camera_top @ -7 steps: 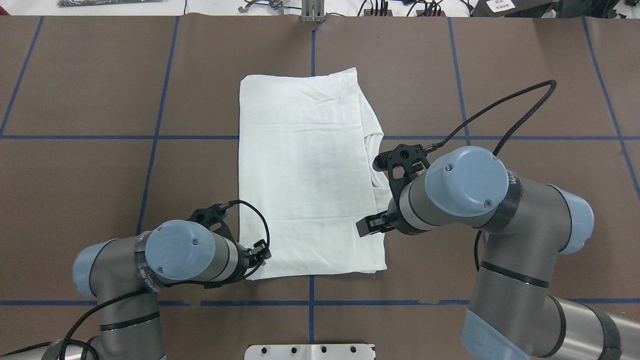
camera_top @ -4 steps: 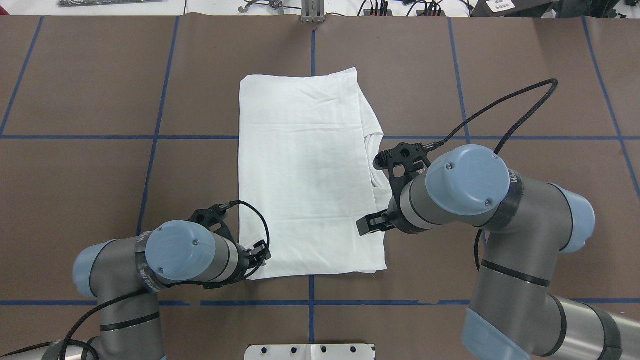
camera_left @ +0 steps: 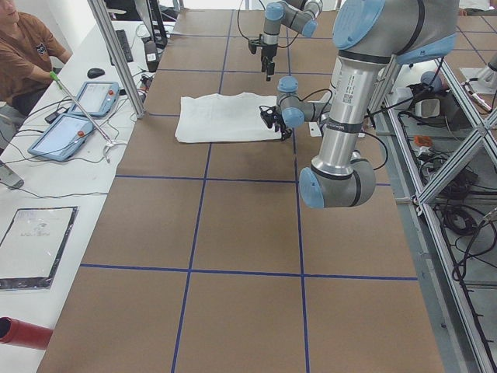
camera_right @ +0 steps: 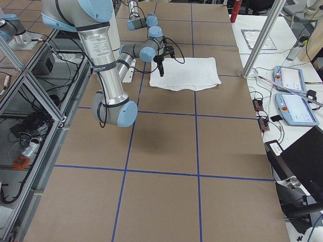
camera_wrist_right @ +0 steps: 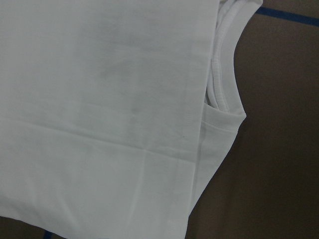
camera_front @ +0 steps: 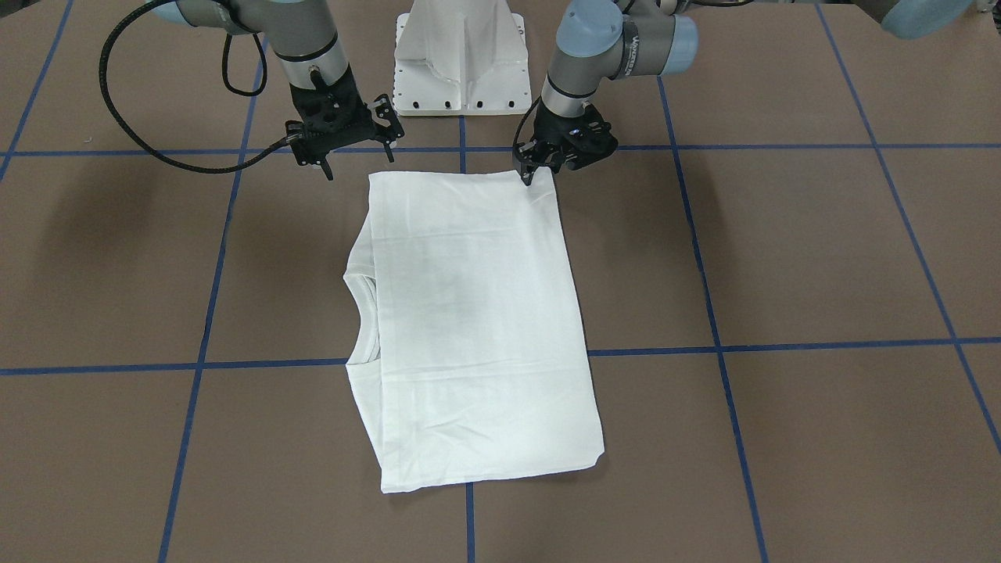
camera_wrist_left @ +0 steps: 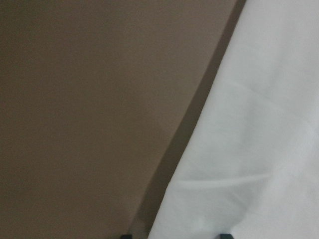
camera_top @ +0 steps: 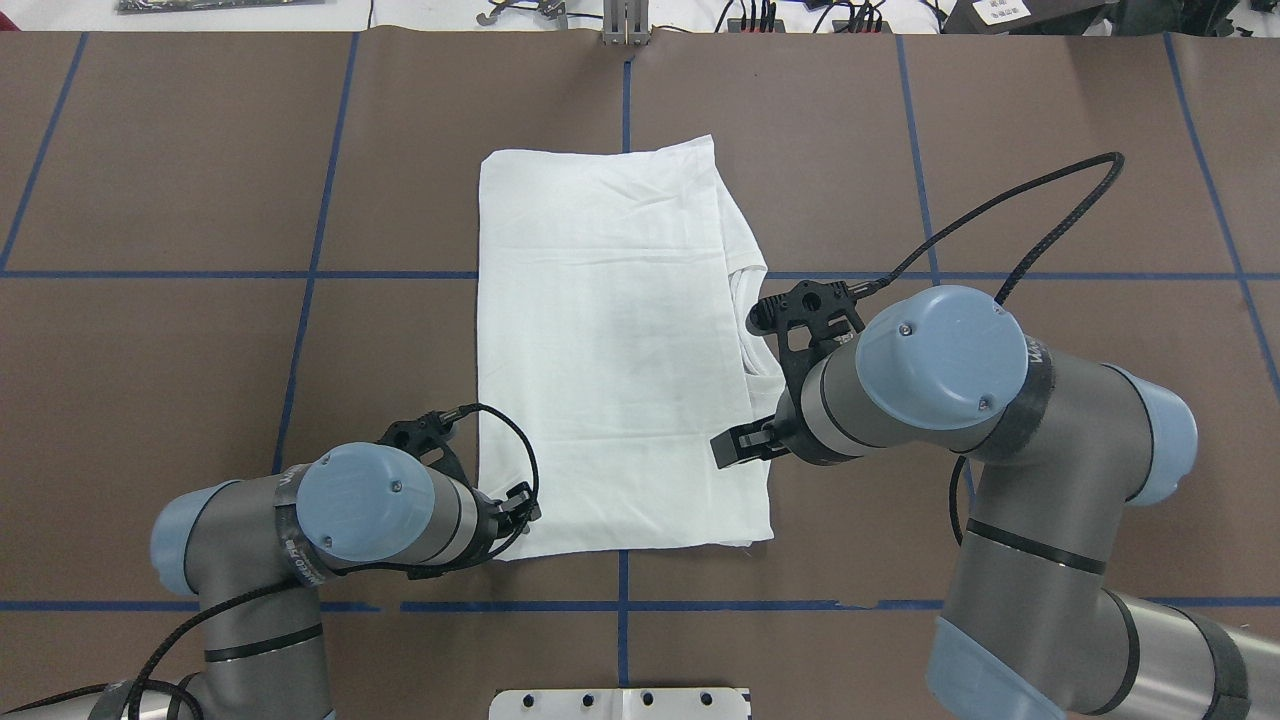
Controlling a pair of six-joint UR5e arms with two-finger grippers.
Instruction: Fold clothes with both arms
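Barely shifted — left tool (camera_front: 533, 173) parted at the shirt (camera_front: 469, 313) corner, right tool (camera_front: 358, 160) spread wide, hovering

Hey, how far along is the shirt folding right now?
Done: the shirt lies folded into a flat rectangle, with the collar peeking out on one side. In hand: the left gripper sits at a robot-side corner, and the right gripper hovers nearby, empty. Left: likely another fold.
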